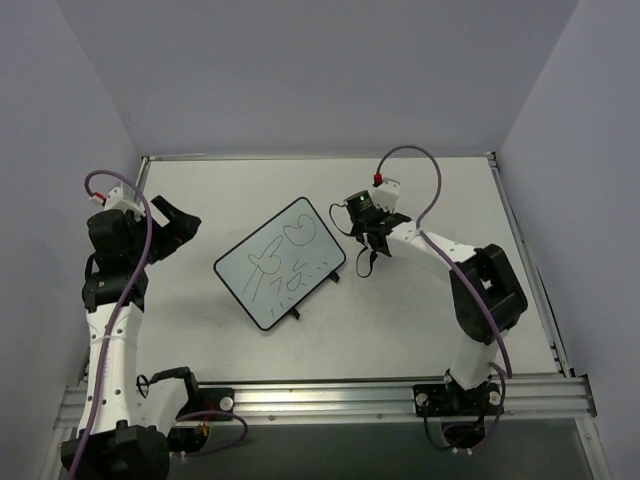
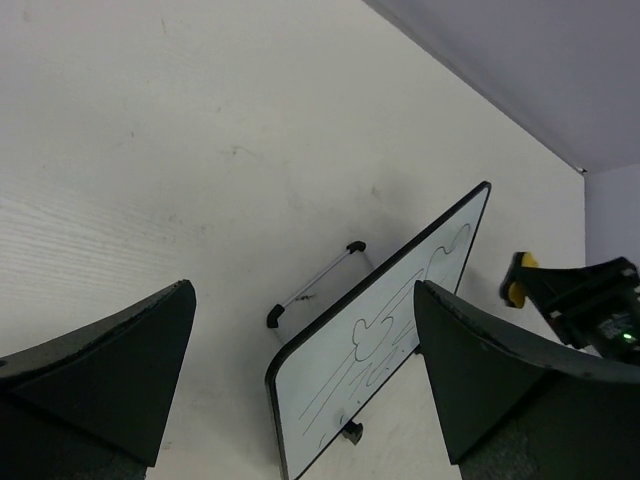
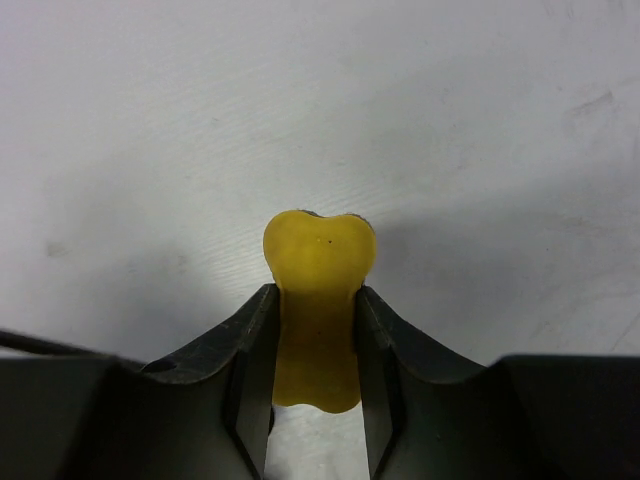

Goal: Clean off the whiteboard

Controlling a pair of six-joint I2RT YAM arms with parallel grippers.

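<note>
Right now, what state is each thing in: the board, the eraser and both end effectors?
whiteboard: covered in dark scribbles, not yet erased, resting on the table, nothing touching it.
eraser: pinched in the right end effector, beside the whiteboard, not on it.
right end effector: shut on the eraser.
left end effector: open, empty, facing the whiteboard.

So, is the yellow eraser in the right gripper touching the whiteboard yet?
Apart. In the left wrist view, bare table shows between the eraser and the whiteboard; the right wrist view shows only table beyond it.
</note>
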